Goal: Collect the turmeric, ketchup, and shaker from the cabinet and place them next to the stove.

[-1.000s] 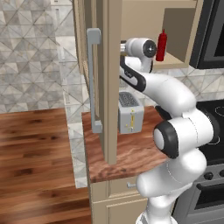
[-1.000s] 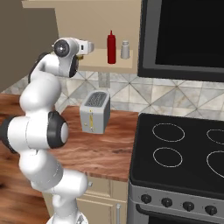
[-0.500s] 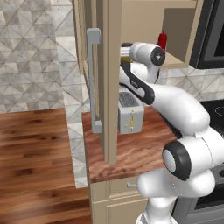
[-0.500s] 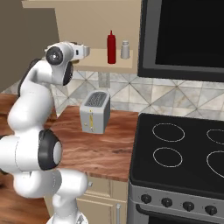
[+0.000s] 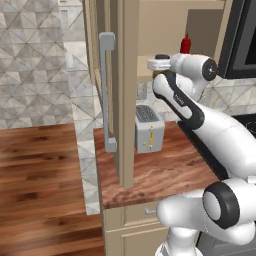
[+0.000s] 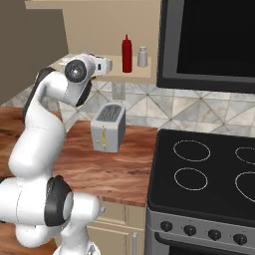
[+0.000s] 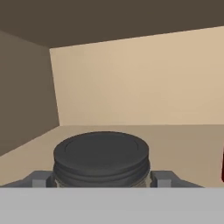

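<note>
The white arm rises from the base, bends over the silver boxy toaster (image 6: 108, 127) and reaches level into the open beige wooden cabinet (image 5: 129, 75). Its gripper (image 7: 101, 179) stands wide, fingertips (image 7: 40, 178) gripping the dark-lidded turmeric jar (image 7: 101, 158), lifted off the shelf. Farther right stand the red ketchup bottle (image 6: 127, 54) and pale shaker (image 6: 143, 56).
</note>
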Controlling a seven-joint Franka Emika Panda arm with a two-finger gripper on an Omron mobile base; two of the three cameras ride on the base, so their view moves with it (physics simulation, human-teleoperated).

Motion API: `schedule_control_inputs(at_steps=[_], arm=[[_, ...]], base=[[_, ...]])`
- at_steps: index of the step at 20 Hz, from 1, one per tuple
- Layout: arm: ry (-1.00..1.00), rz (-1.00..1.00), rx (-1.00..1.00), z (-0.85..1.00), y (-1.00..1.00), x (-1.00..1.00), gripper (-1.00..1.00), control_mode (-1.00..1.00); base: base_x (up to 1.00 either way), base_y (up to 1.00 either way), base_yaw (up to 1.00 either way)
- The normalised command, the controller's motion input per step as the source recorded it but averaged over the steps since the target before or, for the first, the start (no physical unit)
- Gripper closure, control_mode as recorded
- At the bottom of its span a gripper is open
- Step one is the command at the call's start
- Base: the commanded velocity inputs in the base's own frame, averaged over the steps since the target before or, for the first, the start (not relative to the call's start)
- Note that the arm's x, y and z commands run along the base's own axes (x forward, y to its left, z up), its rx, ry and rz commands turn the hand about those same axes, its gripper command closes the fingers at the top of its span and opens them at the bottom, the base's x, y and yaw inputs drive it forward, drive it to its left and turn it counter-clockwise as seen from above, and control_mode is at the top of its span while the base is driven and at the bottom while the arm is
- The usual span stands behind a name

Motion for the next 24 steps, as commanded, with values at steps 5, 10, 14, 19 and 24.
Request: schedule_control_inputs(at_steps=[5, 10, 14, 19, 24], arm=[[0.00, 0.14, 0.00, -0.27, -0.97, -0.80, 1.00, -1.00], [-0.04, 0.15, 0.01, -0.35, -0.80, -0.90, 1.00, -1.00], [0.05, 0.17, -0.03, -0.65, -0.71, -0.23, 1.00, -1.00], [0.13, 0.21, -0.05, -0.97, -0.62, 0.04, 1.00, -1.00], [0.02, 0.23, -0.05, -0.93, -0.34, 0.25, 1.00, -1.00]], base=[[0.00, 0.00, 0.00], [0.00, 0.00, 0.00], [0.00, 0.00, 0.00], [0.00, 0.00, 0.00], [0.00, 0.00, 0.00]])
